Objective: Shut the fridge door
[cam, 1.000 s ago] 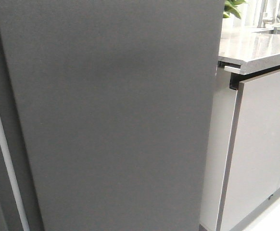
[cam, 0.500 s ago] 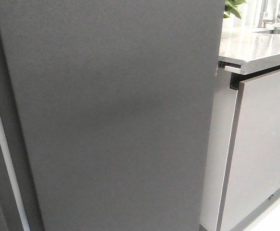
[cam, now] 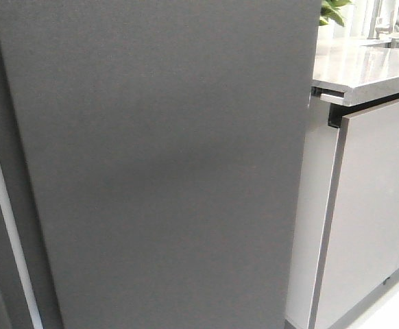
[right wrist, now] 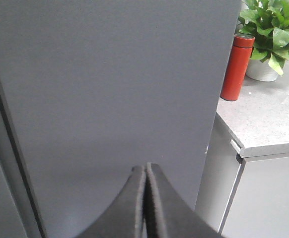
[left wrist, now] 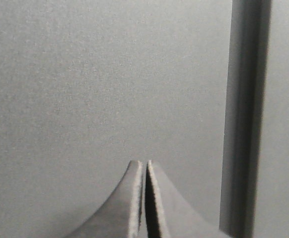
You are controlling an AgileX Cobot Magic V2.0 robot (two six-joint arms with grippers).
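Counts: one fridge door (cam: 165, 164), one countertop (cam: 364, 68), one cabinet front (cam: 374, 205), one red bottle (right wrist: 237, 67), one potted plant (right wrist: 271, 29), two end effectors.
Fridge door place: fills the left and middle of the front view, its right edge just beside the pale cabinet side under the countertop.
Fridge door axis: long axis upright, leaning slightly in the front view; flat matte dark-grey face turned toward the cameras.
Left of door: thin white strip (cam: 4, 226) running top to bottom beside another dark panel.
Left end effector (left wrist: 144, 171): fingers pressed together, nothing between them, tips right at the grey panel; contact can't be confirmed.
Right end effector (right wrist: 145, 173): fingers together, empty, pointing at the door face.
Countertop items: red bottle upright just beside the potted plant, both near the door's right edge.
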